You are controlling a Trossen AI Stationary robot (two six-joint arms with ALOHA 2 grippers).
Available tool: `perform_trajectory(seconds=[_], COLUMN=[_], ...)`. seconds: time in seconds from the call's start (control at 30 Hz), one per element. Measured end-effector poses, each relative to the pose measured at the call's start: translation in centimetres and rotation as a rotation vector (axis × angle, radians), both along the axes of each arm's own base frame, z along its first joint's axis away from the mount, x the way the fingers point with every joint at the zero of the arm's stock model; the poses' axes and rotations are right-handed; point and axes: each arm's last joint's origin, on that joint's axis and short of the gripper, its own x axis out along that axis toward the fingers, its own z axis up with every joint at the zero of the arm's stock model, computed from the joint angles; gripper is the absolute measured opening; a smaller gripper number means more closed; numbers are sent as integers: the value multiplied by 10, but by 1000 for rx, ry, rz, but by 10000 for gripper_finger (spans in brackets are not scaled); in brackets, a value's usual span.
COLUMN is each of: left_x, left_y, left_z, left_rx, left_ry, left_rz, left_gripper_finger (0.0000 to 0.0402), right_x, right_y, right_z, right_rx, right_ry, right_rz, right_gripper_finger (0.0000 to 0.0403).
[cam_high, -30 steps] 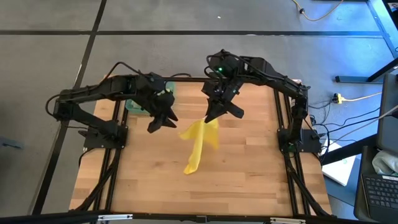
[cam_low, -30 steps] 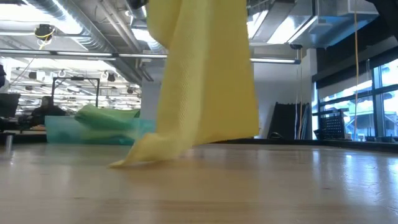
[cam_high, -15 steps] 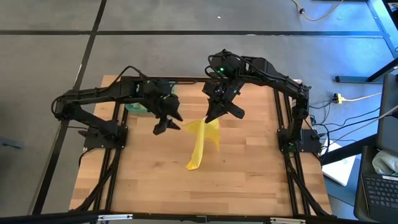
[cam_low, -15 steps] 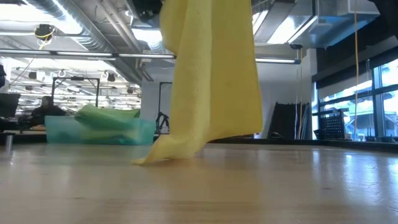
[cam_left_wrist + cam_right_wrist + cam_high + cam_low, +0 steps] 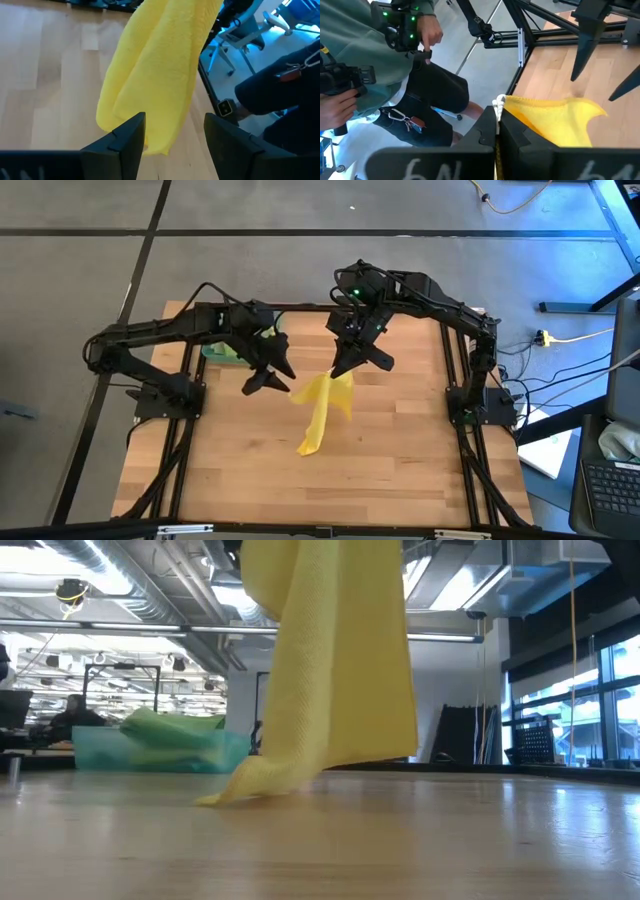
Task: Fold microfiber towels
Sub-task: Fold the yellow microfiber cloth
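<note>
Limp yellow towel (image 5: 322,408) hanging creased, bottom corner on tabletop (image 5: 400,460), top pinched in closed right end effector (image 5: 343,369), left end effector (image 5: 270,377) open, empty, at towel's nine o'clock

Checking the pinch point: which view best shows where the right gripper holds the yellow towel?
Right wrist view: the right gripper is shut on the yellow towel at its corner. High view shows the gripper above the hanging towel, but small. Low view shows only the drape touching the table. Left wrist view shows only its lower folds.
</note>
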Motion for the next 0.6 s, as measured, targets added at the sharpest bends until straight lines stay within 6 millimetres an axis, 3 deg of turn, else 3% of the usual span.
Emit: perform_trajectory(seconds=[0.33, 0.6], left_x=[29, 28], left_y=[-19, -13], left_z=[-25, -34], left_rx=[45, 122], left_ry=[90, 156], left_rz=[-41, -20], left_gripper_finger=[192, 191], right_x=[-1, -1], right_y=[0, 0], right_z=[0, 0], right_rx=[11, 13], right_ry=[19, 23], right_rz=[-8, -9], right_gripper_finger=[4, 4])
